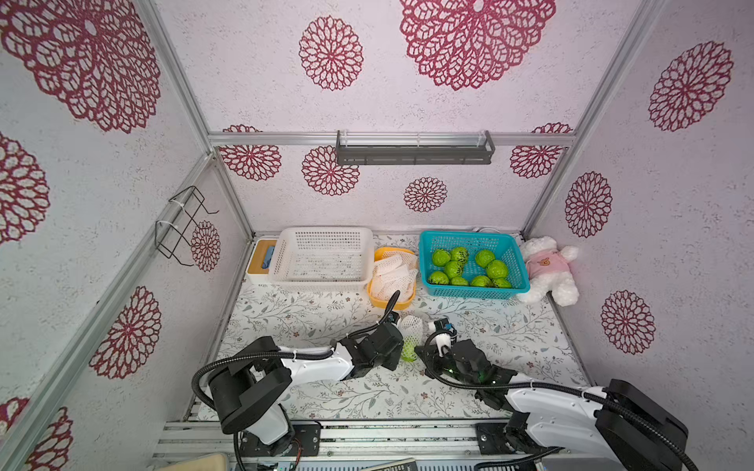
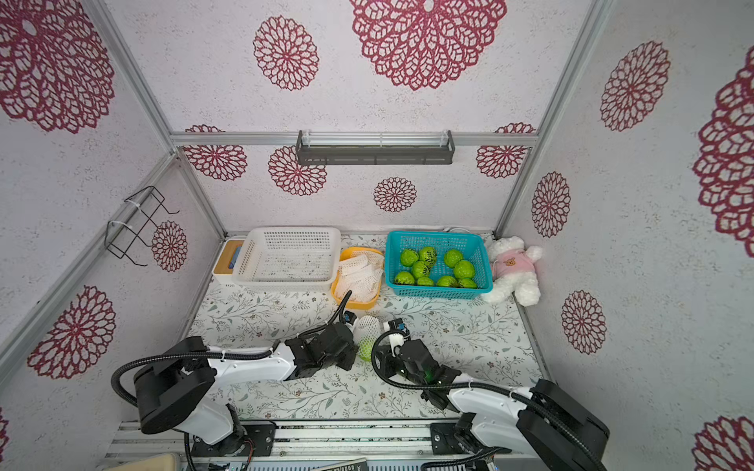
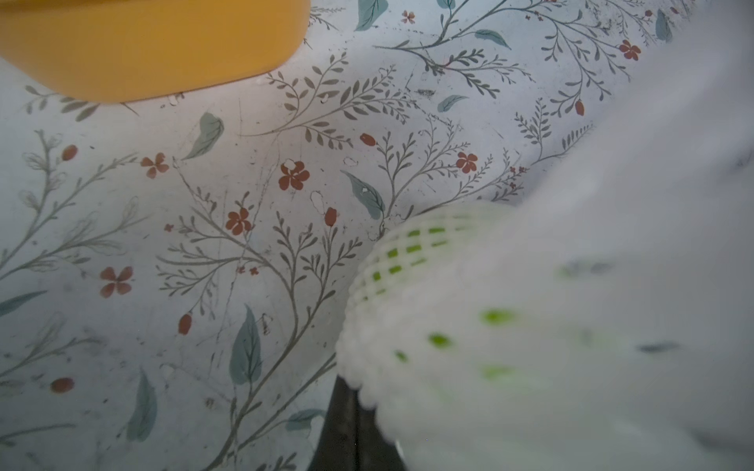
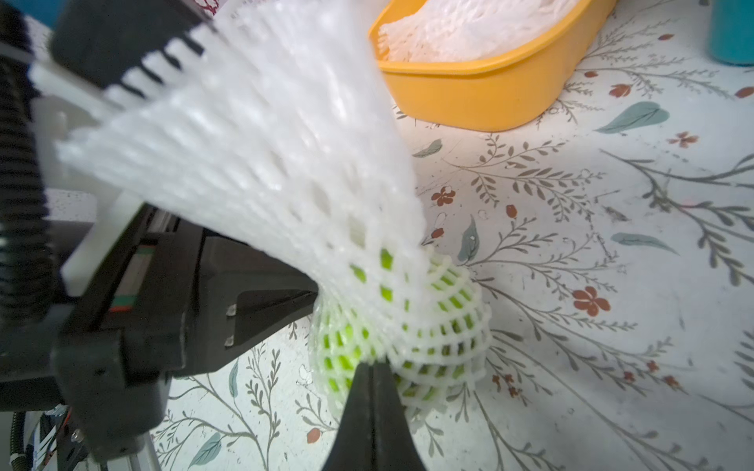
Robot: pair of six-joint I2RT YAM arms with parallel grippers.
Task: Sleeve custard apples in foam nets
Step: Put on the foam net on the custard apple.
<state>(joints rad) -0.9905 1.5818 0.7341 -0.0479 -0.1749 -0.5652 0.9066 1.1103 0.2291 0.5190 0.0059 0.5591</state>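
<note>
Showing through the mesh, a custard apple (image 4: 342,340) is partly sleeved in a foam net (image 4: 265,171). The net is pinched by the closed left pincer (image 4: 304,297) and right pincer (image 4: 372,373).

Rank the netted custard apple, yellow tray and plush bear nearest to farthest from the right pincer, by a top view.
1. Netted custard apple: at the right pincer, net pinched.
2. Yellow tray: behind, centre back.
3. Plush bear: far right back corner.

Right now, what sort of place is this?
Probably a robot test booth, not a packing room: aluminium frame and wallpapered panels enclose it, the left arm and right arm are bolted to a rail, and custard apples wait in a teal basket.
</note>
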